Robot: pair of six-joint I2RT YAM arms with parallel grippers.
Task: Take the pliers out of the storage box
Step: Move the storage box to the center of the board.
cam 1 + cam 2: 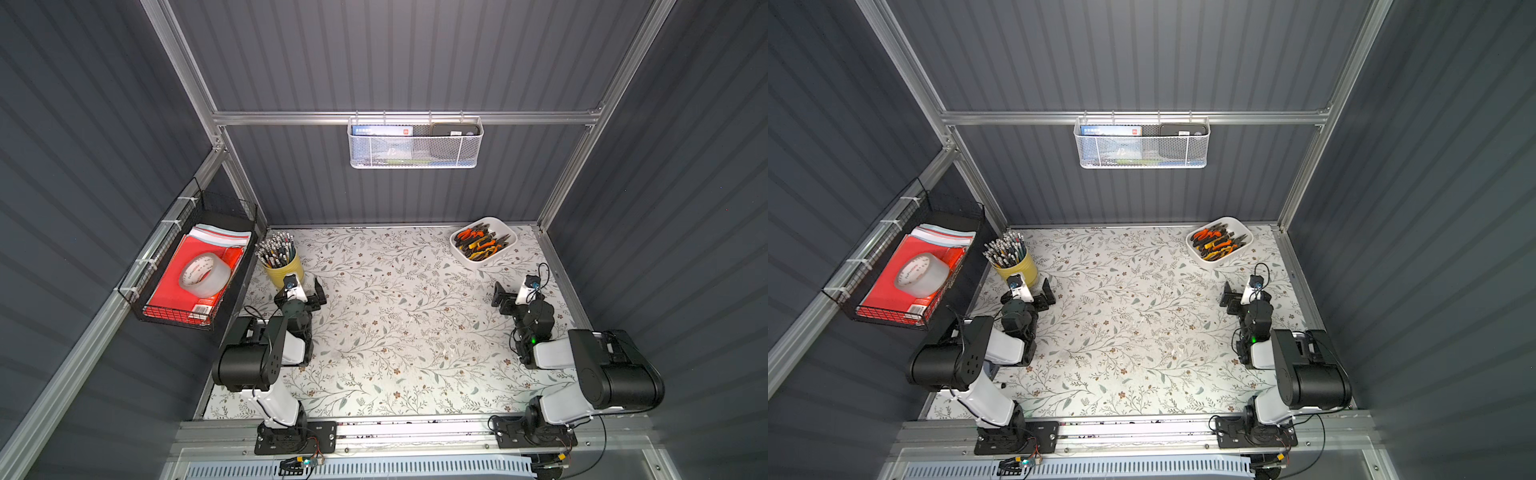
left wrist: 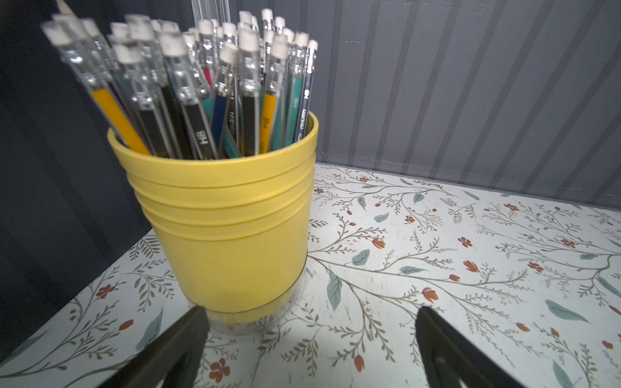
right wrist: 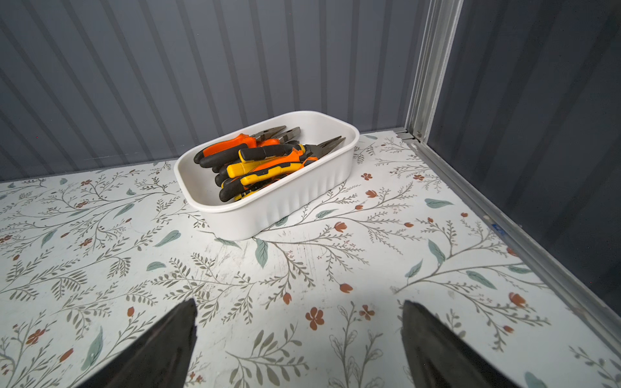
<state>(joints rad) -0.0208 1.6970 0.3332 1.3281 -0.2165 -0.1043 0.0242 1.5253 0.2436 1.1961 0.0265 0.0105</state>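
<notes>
I see the worktop [image 1: 399, 332] as a pale sheet printed with leafy sprigs and small red-brown flowers. In a top view, the white storage box [image 1: 478, 261] sits on it toward 1 o'clock, near the back corner. A yellow cup [image 1: 276, 272] of pencils [image 1: 274, 249] stands at 10 o'clock.

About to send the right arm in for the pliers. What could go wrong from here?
The pliers lie piled and crossed in the storage box, so lifting one may snag or drag another. The open left gripper sits close to the yellow pencil cup; a swing might topple it.
</notes>
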